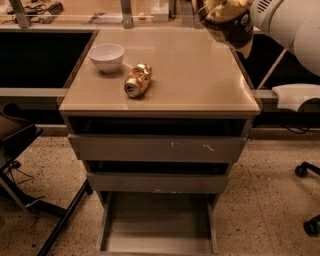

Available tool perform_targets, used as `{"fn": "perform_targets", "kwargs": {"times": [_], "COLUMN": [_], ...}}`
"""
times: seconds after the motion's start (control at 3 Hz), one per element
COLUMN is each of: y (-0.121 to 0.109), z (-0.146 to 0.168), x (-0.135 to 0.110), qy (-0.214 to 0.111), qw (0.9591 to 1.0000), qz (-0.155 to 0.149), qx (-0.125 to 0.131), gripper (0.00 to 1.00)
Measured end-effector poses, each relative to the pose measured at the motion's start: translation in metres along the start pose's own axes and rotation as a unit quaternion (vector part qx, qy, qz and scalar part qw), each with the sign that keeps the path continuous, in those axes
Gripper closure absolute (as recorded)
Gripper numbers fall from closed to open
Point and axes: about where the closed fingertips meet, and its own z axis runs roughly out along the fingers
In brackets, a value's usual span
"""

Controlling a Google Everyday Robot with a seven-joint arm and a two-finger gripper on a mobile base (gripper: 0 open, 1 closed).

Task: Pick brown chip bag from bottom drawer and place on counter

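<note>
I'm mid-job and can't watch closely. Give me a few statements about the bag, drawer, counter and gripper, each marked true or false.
1. The bottom drawer is pulled out and no bag lies in it. True.
2. The brown chip bag lies flat on the counter. False: it hangs in the air above the counter's far right corner.
3. The gripper is down in the drawer. False: it is at the top edge of the view, holding the bag by its upper end.
4. The gold can stands upright. False: it lies on its side on the counter.
5. A white bowl sits on the counter's far left part, beside the can. True.
</note>
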Motion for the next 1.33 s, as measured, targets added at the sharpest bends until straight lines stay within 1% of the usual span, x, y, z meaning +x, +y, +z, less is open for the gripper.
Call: {"fn": "perform_targets", "kwargs": {"times": [0.33, 0.67, 1.0, 1.33], "y": [-0.022, -0.015, -0.015, -0.049], "z": [0.034, 0.064, 0.064, 0.058], "x": [0.033, 0.077, 0.077, 0.102], "qy": [0.023, 0.061, 0.061, 0.084], "qw": [0.9994, 0.9973, 0.9973, 0.9943], "qz": [0.024, 0.04, 0.04, 0.054], "qx": [0.014, 0.006, 0.006, 0.038], "gripper": [1.0, 1.0, 1.0, 1.0]}}
